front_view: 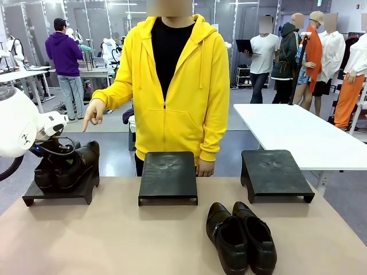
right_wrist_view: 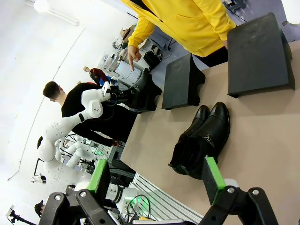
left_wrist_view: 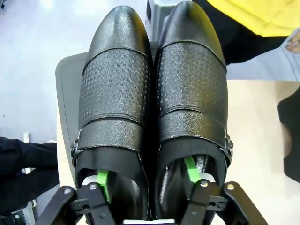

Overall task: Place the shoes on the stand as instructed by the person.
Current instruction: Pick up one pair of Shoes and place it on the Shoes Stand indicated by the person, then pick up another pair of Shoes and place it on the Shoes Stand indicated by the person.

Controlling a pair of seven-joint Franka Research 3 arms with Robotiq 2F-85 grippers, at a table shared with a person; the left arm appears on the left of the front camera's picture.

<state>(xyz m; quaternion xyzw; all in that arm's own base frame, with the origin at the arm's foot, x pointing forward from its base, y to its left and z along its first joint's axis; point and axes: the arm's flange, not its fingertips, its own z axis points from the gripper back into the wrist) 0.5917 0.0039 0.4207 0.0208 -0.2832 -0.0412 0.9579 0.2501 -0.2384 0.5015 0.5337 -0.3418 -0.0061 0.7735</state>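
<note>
One pair of black shoes (front_view: 77,165) stands on the left stand (front_view: 57,197), toes toward the person (front_view: 172,86). My left gripper (front_view: 56,157) is at their heel end. In the left wrist view its green pads (left_wrist_view: 103,180) are spread apart, one inside each shoe (left_wrist_view: 117,84), with the shoes' inner walls between them and untouched. The person's hand (front_view: 93,113) points a finger down at this stand. The second pair of shoes (front_view: 241,238) lies on the table near the front edge. My right gripper (right_wrist_view: 157,180) hovers open off to the near side of that pair (right_wrist_view: 201,140), holding nothing.
A middle stand (front_view: 168,175) and a right stand (front_view: 275,173), both dark and bare, sit along the table's far edge. A white table (front_view: 298,132) stands behind on the right. Other people stand in the background.
</note>
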